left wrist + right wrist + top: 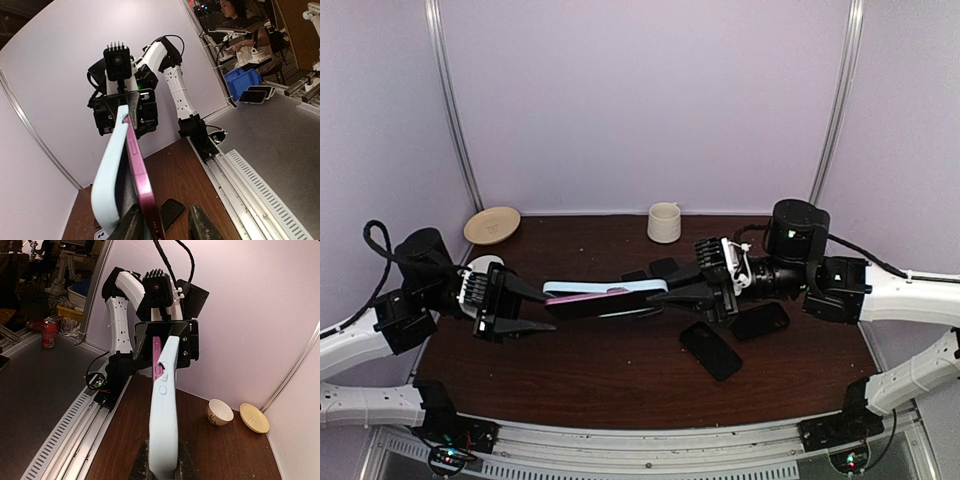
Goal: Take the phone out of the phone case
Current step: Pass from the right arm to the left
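The phone case is clamped at one end by the right hand. Its far end, with the phone partly peeled out, lies between the parted fingers of the left hand. The phone alone should be pinched there and drawn away from the right hand.

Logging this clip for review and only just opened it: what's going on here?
A cased phone is held in the air above the table, between the two arms. The right end effector is shut on one end of the light blue phone case. The left end effector stands open around the other end. There the pink phone is tilted away from the case with a gap between them. At the right arm's end the phone still sits in the case, so it is not yet out.
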Controlling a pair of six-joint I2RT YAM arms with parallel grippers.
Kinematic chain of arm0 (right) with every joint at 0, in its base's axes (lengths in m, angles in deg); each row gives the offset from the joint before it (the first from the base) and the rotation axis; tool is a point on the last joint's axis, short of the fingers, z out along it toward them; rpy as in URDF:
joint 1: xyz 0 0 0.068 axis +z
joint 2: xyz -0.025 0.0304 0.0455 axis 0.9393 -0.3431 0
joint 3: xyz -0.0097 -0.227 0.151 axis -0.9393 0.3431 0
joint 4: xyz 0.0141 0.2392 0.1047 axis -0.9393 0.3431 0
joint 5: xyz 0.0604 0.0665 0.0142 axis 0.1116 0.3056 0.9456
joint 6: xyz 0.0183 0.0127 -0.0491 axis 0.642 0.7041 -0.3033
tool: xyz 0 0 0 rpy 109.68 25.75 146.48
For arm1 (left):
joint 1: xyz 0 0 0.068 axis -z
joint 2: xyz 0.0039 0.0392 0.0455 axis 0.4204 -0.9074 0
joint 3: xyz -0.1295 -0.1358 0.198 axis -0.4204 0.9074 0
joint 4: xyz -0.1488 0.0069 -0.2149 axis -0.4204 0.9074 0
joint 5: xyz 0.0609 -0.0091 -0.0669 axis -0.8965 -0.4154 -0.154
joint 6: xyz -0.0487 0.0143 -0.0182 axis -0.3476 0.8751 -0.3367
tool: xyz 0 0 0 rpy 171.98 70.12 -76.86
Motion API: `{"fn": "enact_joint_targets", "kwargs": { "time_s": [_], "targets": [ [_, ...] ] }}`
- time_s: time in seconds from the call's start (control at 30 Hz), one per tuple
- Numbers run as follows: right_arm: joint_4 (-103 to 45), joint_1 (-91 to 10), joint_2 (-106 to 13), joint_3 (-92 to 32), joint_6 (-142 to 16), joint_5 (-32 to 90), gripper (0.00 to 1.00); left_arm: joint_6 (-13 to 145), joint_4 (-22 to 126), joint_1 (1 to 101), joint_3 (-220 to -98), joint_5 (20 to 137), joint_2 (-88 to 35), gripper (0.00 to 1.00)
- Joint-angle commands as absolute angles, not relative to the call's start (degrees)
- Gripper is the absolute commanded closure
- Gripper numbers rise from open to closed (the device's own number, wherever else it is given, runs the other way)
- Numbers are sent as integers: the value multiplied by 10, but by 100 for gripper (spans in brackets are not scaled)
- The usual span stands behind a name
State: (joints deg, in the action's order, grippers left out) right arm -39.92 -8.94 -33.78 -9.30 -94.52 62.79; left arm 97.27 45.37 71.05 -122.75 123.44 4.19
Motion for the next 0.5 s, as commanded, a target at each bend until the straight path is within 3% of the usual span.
{"fn": "enact_joint_targets", "kwargs": {
  "time_s": [0.0,0.17,0.47],
  "targets": [
    [-528,-69,-352,-109,-923,621,100,972,432,710,-1225,1153,47,67],
    [-605,-66,-374,-100,-910,596,100,964,398,710,-1209,1117,72,69],
    [-676,-66,-387,-82,-890,570,100,962,383,710,-1202,1102,86,83]
  ]
}}
